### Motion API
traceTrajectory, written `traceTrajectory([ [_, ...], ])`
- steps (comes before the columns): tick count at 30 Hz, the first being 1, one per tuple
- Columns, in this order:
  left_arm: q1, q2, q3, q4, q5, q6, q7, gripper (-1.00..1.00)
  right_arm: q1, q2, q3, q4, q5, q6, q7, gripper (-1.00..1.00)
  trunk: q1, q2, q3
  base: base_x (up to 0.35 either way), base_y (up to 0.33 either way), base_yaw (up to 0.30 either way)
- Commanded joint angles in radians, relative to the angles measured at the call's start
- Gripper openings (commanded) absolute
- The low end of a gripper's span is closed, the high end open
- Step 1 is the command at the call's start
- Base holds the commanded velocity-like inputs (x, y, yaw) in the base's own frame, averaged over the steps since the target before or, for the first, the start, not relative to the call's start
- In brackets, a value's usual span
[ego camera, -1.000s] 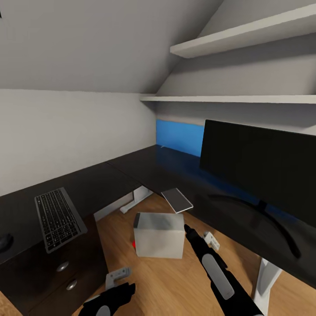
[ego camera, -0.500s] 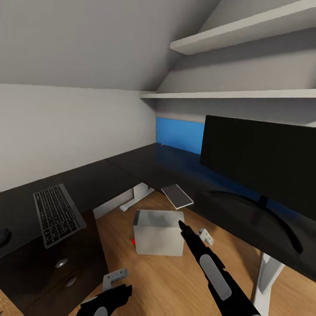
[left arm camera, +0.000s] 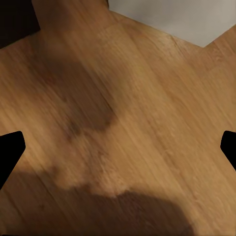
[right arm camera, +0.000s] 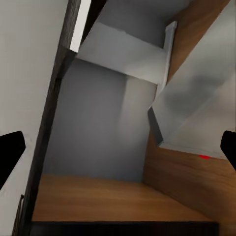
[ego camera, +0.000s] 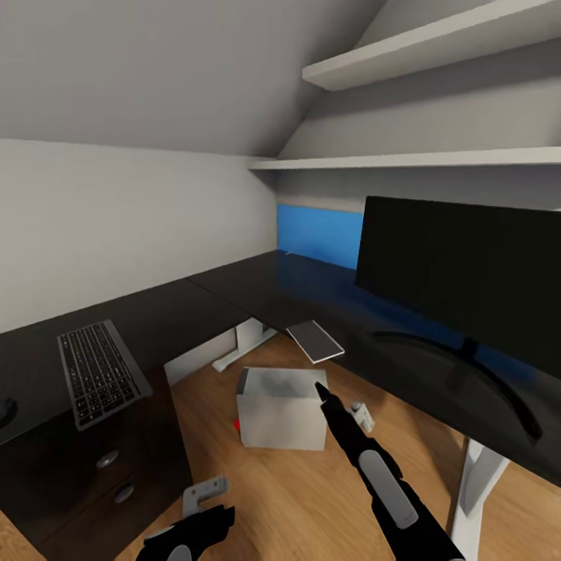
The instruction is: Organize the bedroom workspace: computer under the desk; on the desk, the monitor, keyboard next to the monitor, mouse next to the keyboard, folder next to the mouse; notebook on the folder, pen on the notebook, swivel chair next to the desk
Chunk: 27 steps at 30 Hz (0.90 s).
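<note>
The right gripper, jaws spread and empty, has moved closer to the computer on the floor beside the desk, probably to push it under.

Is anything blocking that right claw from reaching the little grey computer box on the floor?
Nothing visible does. The right gripper hangs just beside the computer, at its top right corner, with bare wooden floor around them.
</note>
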Motion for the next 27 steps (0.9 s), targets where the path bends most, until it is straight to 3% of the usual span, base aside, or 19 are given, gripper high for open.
traceTrajectory([
  [1, -0.001, 0.000, -0.001, -0.001, 0.010, 0.001, 0.010, 1.00, 0.000, 0.000, 0.000, -0.001, -0.030, 0.004, 0.000, 1.00, 0.004, -0.008, -0.004, 0.000, 0.000, 0.000],
  [5, -0.001, 0.000, -0.002, 0.001, 0.010, 0.001, 0.010, 1.00, 0.000, -0.003, -0.001, 0.000, -0.119, 0.009, 0.005, 1.00, 0.019, -0.036, -0.017, 0.000, 0.000, 0.000],
  [6, -0.001, 0.000, -0.002, 0.003, 0.010, 0.001, 0.010, 1.00, 0.000, -0.007, -0.001, 0.000, -0.161, 0.010, 0.007, 1.00, 0.023, -0.043, -0.020, 0.000, 0.000, 0.000],
  [7, -0.001, 0.000, -0.003, 0.005, 0.010, 0.001, 0.010, 1.00, 0.000, -0.013, -0.001, -0.001, -0.236, 0.012, 0.009, 1.00, 0.027, -0.050, -0.023, 0.000, 0.000, 0.000],
  [9, -0.001, 0.000, -0.003, 0.006, 0.010, 0.001, 0.010, 1.00, 0.000, -0.016, 0.000, -0.001, -0.273, 0.012, 0.010, 1.00, 0.035, -0.064, -0.029, 0.000, 0.000, 0.000],
  [19, 0.000, 0.000, -0.003, 0.006, 0.010, 0.001, 0.010, 1.00, 0.000, -0.019, -0.002, -0.004, -0.310, 0.008, 0.034, 1.00, 0.073, -0.134, -0.061, 0.000, 0.000, 0.000],
  [22, -0.001, 0.000, -0.003, 0.006, 0.010, 0.001, 0.010, 1.00, 0.000, -0.020, 0.000, -0.005, -0.308, 0.004, 0.054, 1.00, 0.073, -0.134, -0.061, 0.000, 0.000, 0.000],
  [27, 0.000, 0.000, -0.003, 0.007, 0.011, 0.001, 0.008, 1.00, 0.000, -0.018, 0.004, -0.006, -0.249, -0.004, 0.128, 1.00, 0.073, -0.134, -0.061, 0.000, 0.000, 0.000],
])
